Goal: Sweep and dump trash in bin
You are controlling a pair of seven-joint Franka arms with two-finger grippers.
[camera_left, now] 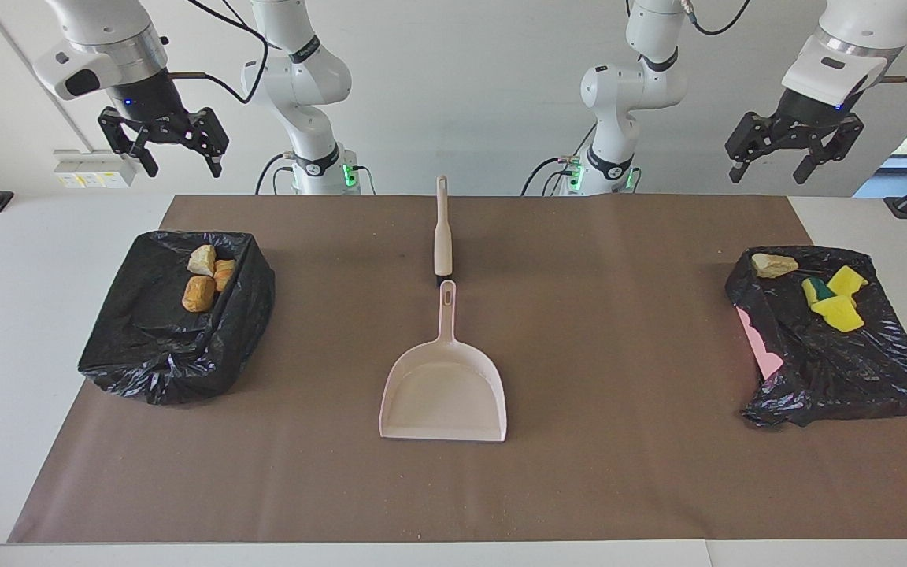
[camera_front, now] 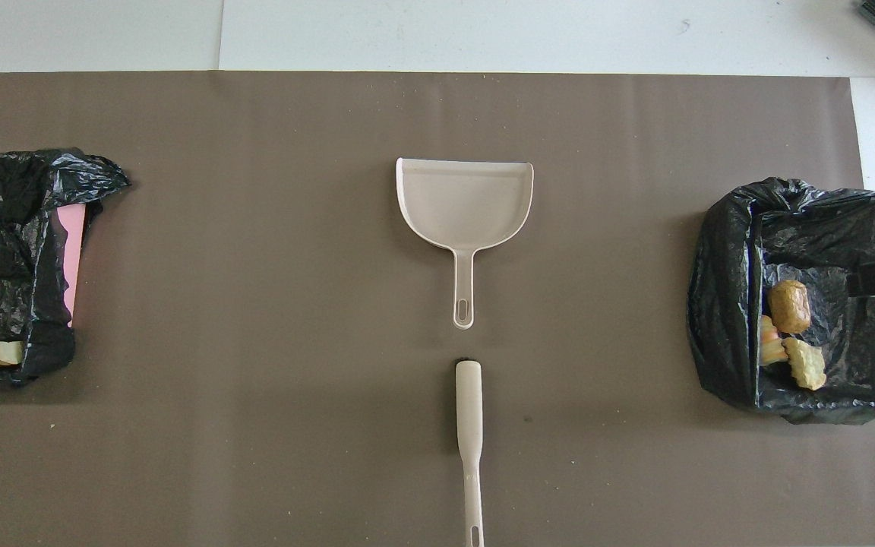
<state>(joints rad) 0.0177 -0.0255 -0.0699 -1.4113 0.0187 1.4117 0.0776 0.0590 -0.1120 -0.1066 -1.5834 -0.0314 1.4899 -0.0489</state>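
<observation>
We see the trash point(camera_left: 205, 282) already in the two black-lined bins point(camera_left: 154, 354), sponges point(camera_left: 835, 299) at the left arm's end. The dustpan point(camera_left: 446, 394) and brush point(camera_left: 442, 236) lie mid-counter, so both end effectors, left point(camera_left: 794, 153) and right point(camera_left: 162, 146), hang raised, open and empty.

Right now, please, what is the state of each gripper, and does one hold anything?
Left gripper: open, empty, raised above the left arm's end of the table.
Right gripper: open, empty, raised above the right arm's end of the table.
</observation>
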